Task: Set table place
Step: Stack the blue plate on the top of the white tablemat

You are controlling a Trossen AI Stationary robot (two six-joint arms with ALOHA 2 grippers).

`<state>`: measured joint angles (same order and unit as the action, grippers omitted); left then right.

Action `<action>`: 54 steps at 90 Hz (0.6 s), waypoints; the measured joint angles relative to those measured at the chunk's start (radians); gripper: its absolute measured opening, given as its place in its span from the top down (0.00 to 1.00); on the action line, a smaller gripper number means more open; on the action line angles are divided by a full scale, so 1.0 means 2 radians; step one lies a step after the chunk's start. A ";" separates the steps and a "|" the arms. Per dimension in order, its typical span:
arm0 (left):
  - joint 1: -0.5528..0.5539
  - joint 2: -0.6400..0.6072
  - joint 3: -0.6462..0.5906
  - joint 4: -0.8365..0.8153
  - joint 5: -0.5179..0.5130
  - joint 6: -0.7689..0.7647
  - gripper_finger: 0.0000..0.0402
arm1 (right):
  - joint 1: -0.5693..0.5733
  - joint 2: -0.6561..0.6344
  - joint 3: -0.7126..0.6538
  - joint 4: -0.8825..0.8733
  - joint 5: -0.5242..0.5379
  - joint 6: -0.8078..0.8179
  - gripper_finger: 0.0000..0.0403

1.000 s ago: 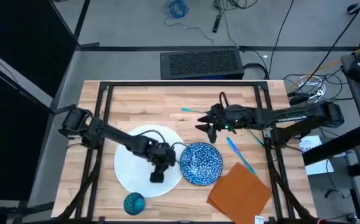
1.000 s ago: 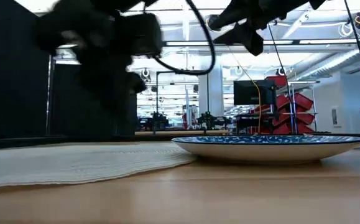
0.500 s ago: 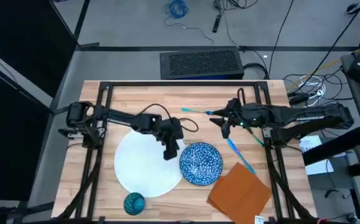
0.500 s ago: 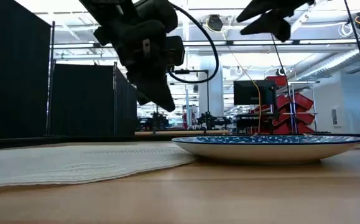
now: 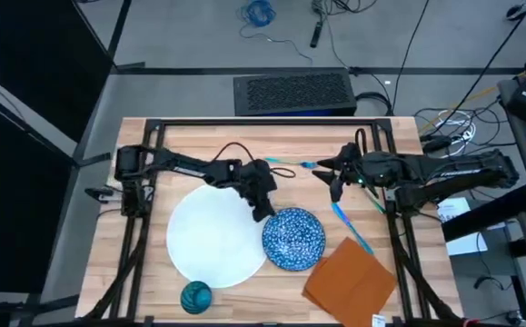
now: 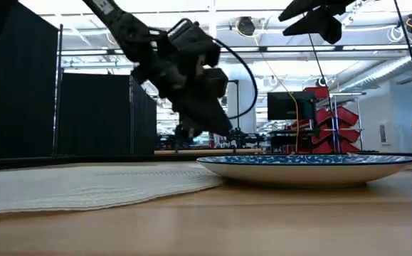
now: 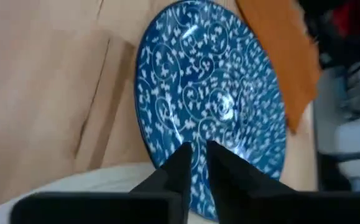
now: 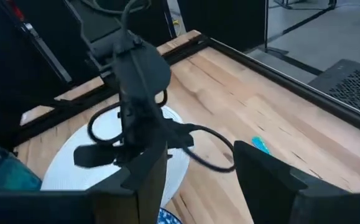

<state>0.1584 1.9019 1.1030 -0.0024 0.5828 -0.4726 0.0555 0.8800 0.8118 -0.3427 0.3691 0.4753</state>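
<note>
A large white placemat (image 5: 210, 241) lies on the table (image 5: 199, 145), with the blue patterned plate (image 5: 293, 239) resting on the wood beside its right rim. My left gripper (image 5: 264, 211) hovers shut above the plate's far-left rim (image 7: 167, 130), tilted down toward it without touching. My right gripper (image 5: 333, 186) hangs open above the table, farther back and to the right, holding nothing. The orange-brown napkin (image 5: 349, 277) lies at the near right and the teal cup (image 5: 195, 295) near the front edge. One teal cutlery piece (image 5: 281, 162) lies toward the far edge, another (image 5: 352, 227) right of the plate.
A black metal frame (image 5: 263, 125) edges the tabletop, and a cable (image 5: 231, 150) loops from my left arm over the far part of the table. Bare wood shows between the placemat and the far edge.
My left gripper has swung from over the placemat's near right part toward the far edge and to the right, ending tipped down over the plate's far-left rim. My right gripper has drifted toward the table's right edge. Placemat, plate and the other things have stayed put.
</note>
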 joint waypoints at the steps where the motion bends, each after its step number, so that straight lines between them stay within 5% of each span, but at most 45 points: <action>1: 0.001 0.001 0.000 0.001 0.002 -0.003 0.86 | 0.000 -0.002 0.000 -0.003 0.000 0.000 0.58; 29: 0.003 0.005 0.000 0.001 -0.036 -0.009 0.66 | 0.030 -0.058 0.000 -0.036 0.049 0.000 0.58; 54: 0.002 0.005 0.000 0.001 -0.063 -0.009 0.60 | 0.056 -0.069 0.000 -0.040 0.080 0.000 0.58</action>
<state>0.1626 1.9110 1.1030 -0.0006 0.4564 -0.4899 0.1665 0.7418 0.8117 -0.4221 0.5284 0.4755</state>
